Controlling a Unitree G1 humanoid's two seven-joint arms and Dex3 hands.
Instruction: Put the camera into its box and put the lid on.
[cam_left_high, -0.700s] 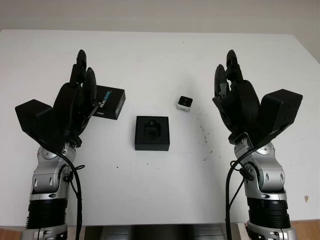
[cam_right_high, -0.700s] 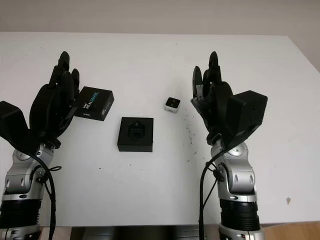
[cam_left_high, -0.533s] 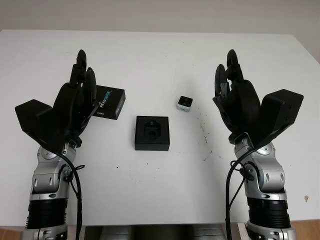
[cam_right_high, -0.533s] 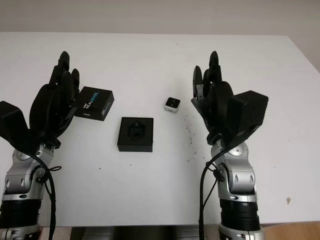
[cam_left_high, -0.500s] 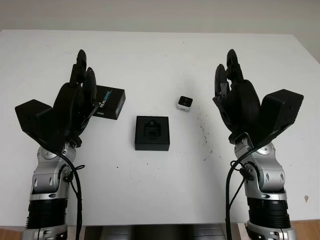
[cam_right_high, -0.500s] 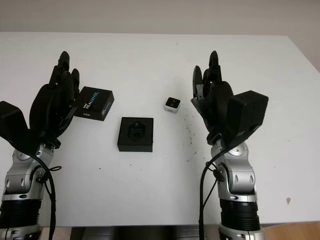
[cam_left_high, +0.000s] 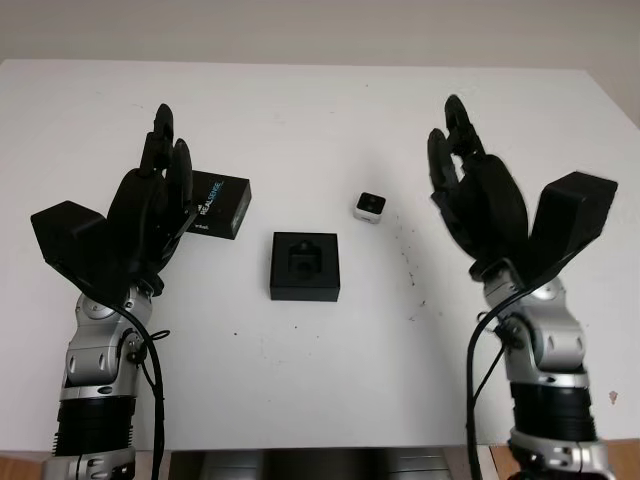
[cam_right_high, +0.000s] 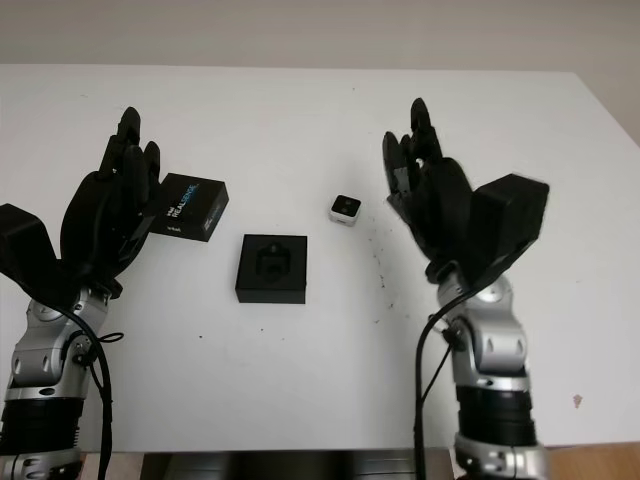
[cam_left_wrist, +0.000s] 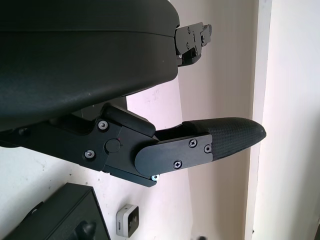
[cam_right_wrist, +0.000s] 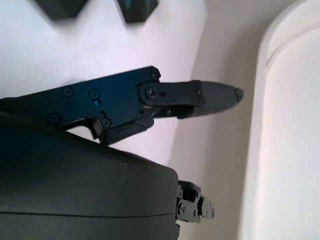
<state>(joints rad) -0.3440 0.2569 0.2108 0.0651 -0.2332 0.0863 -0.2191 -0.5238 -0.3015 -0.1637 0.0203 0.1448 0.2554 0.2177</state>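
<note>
left hand (cam_left_high: 150, 205) raised at the table's left, open, holding nothing; right hand (cam_left_high: 478, 195) raised at the right, likewise open. between them on the white table (cam_left_high: 320, 110): black box (cam_left_high: 305, 265) in the middle, small white camera (cam_left_high: 370, 205) beside it toward the right hand, black lid (cam_left_high: 218, 204) by the left fingers.

from the left wrist: box corner (cam_left_wrist: 65, 215) and camera (cam_left_wrist: 128, 220) beneath the open fingers (cam_left_wrist: 230, 137).

from the right wrist: open fingers (cam_right_wrist: 200, 97) over the table.

Small camera (cam_right_high: 345, 207) between open box (cam_right_high: 271, 268) and raised, empty right hand (cam_right_high: 425, 190)

Both eye views look down from the head onto the same white tabletop (cam_left_high: 320, 380), while each wrist view sits tight against its own hand.
</note>
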